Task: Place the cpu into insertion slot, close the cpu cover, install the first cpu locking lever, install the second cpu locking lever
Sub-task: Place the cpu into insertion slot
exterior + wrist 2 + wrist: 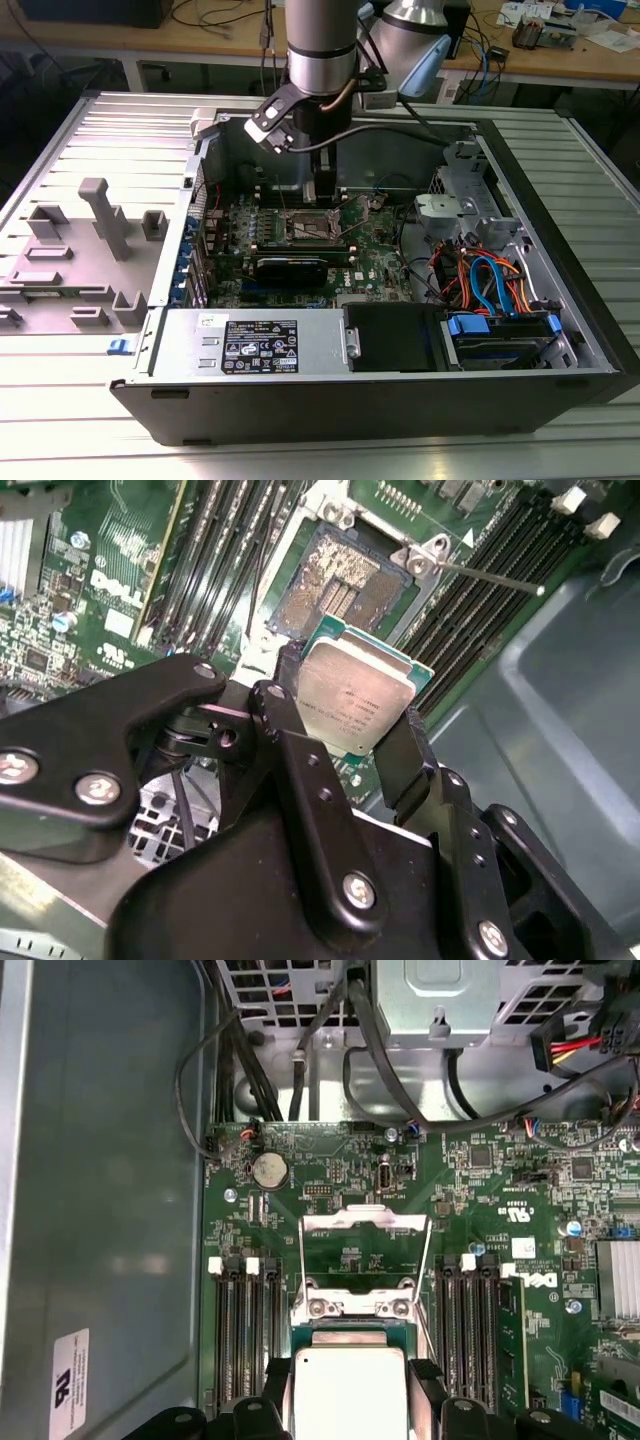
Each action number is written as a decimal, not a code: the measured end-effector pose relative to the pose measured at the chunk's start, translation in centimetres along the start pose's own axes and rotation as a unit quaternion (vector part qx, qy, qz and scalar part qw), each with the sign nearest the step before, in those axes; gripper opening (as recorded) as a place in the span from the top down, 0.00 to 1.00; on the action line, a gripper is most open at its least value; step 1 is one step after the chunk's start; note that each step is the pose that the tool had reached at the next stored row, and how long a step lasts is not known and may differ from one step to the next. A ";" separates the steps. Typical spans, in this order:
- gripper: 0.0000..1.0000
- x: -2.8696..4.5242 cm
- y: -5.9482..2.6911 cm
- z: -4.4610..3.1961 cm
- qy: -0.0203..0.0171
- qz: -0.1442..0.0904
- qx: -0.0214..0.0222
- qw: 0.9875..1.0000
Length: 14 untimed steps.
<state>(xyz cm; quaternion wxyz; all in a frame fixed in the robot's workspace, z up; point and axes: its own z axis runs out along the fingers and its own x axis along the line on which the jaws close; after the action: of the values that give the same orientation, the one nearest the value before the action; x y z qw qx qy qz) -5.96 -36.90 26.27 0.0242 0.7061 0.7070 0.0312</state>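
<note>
My gripper [350, 705] is shut on the cpu [352, 692], a small square chip with a silvery top and a green edge, pinched between two black fingers [290, 720]. The chip hangs tilted a little above the insertion slot [340, 585], whose dark, gold-flecked centre lies bare. In the first wrist view the cpu [350, 1390] sits between the fingers, and the cpu cover [365, 1223] stands swung open beyond it. A thin wire lever [490, 575] sticks out beside the socket. In the exterior view the gripper [322, 195] hovers over the socket [310, 228] inside the open computer case.
Long black memory slots [245, 1330] flank the socket on both sides. A power supply [250, 345], a drive bay with blue, orange and red cables [490, 285], and the case walls [560, 250] ring the green motherboard [370, 265]. A grey plastic fixture [95, 230] stands outside the case.
</note>
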 end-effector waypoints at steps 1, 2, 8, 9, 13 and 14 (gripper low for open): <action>0.46 0.00 -0.06 0.05 0.000 0.000 0.000 1.000; 0.46 0.00 -0.12 0.09 0.001 0.000 0.000 1.000; 0.46 0.00 -0.17 0.10 0.001 0.000 0.000 1.000; 0.46 0.00 -0.18 0.10 0.001 0.000 0.000 1.000; 0.46 0.00 -0.18 0.10 0.001 0.000 0.000 1.000; 0.46 0.00 -0.19 0.10 0.001 0.000 0.000 1.000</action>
<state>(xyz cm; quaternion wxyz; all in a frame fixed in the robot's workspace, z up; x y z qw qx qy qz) -6.14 -36.89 26.16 0.0237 0.7060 0.7071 0.0317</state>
